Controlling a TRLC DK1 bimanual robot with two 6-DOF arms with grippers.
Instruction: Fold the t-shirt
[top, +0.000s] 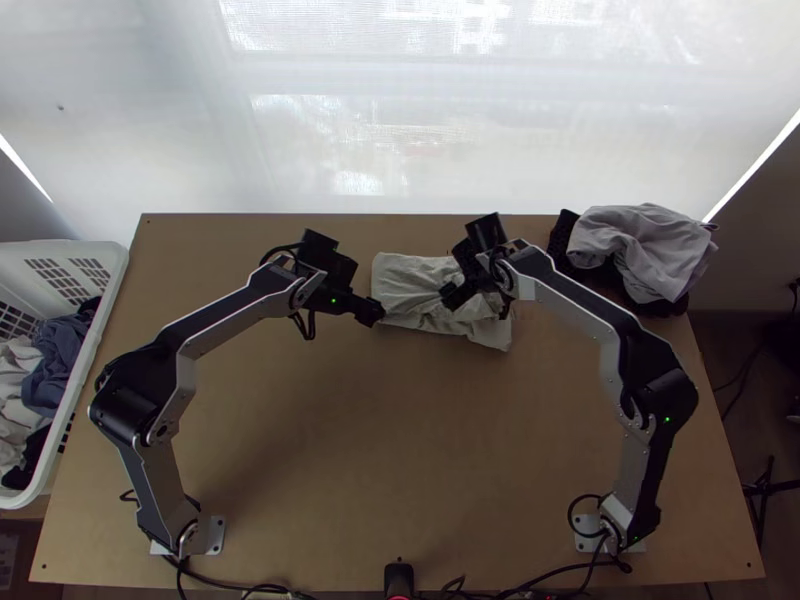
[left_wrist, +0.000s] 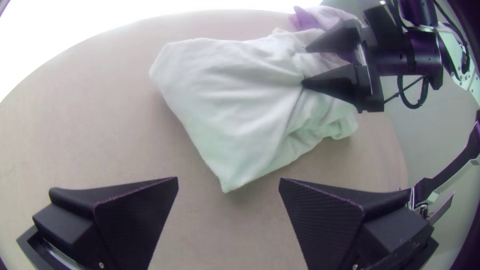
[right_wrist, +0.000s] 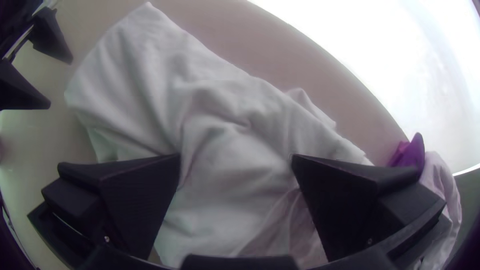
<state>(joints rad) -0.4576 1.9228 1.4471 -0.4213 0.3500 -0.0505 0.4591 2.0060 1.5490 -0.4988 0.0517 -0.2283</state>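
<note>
The light grey-white t-shirt (top: 418, 279) lies as a folded, wrinkled bundle near the table's far edge. My left gripper (top: 372, 312) is beside its left end in the top view; in the left wrist view my left gripper (left_wrist: 228, 182) stands open, the cloth (left_wrist: 225, 100) lying past its fingertips. Over the bundle's right part is my right gripper (top: 470, 296). In the right wrist view my right gripper (right_wrist: 236, 159) is open, with wrinkled cloth (right_wrist: 220, 130) below and between its fingers. Part of the bundle is hidden under the right arm.
A pile of grey and black clothes (top: 640, 250) lies at the table's far right corner. A white basket (top: 112, 275) with clothes stands off the left edge. Bare wooden tabletop (top: 390, 430) stretches between the arms, with cables along the near edge.
</note>
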